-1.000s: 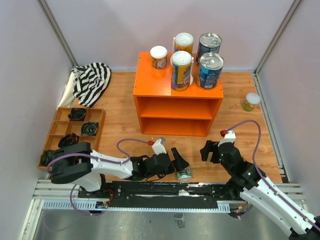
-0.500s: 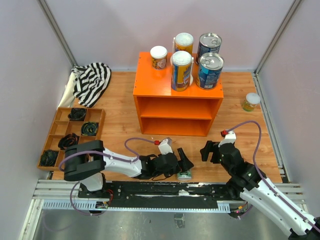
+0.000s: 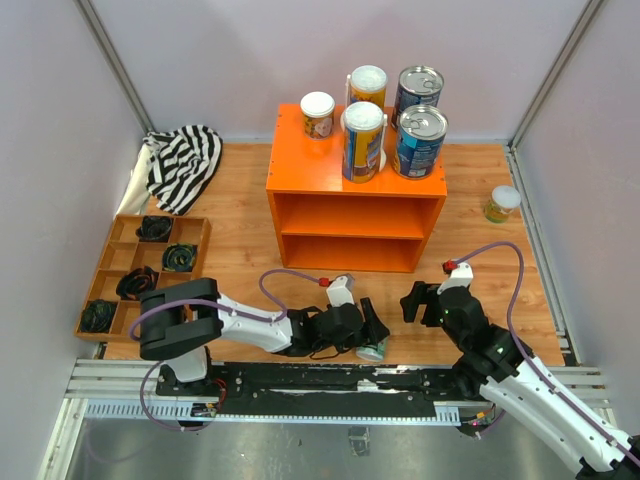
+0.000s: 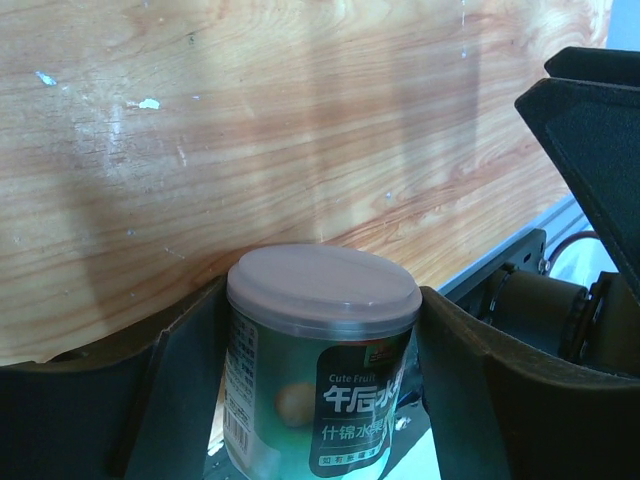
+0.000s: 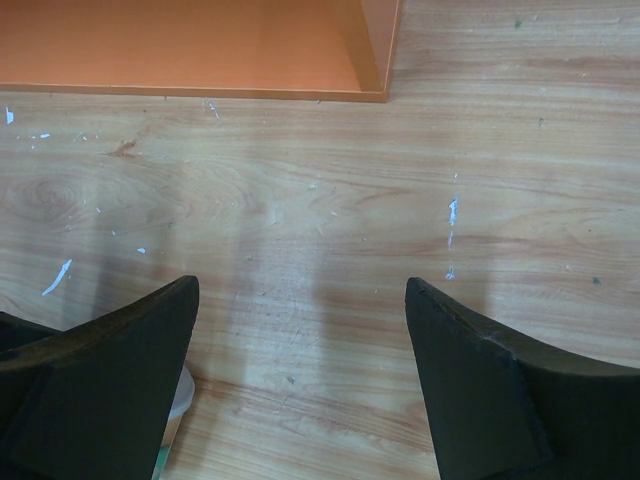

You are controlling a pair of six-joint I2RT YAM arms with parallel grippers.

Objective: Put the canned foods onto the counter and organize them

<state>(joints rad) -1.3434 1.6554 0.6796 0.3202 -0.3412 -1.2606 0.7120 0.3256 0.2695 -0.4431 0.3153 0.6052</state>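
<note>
robot lab cell: plain walls (image 3: pixel 230 60), alu posts (image 3: pixel 113 60), base rail (image 3: pixel 300 405).

"Cute Fruit" on green-labelled can (image 4: pixel 320 370)

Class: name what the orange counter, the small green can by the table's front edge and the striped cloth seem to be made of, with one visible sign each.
Orange counter: likely painted wood or board; flat panels, even matt colour.
Small can: probably clear plastic with a glossy printed label; its lid looks like translucent plastic.
Striped cloth: soft fabric; it lies crumpled in folds.
</note>
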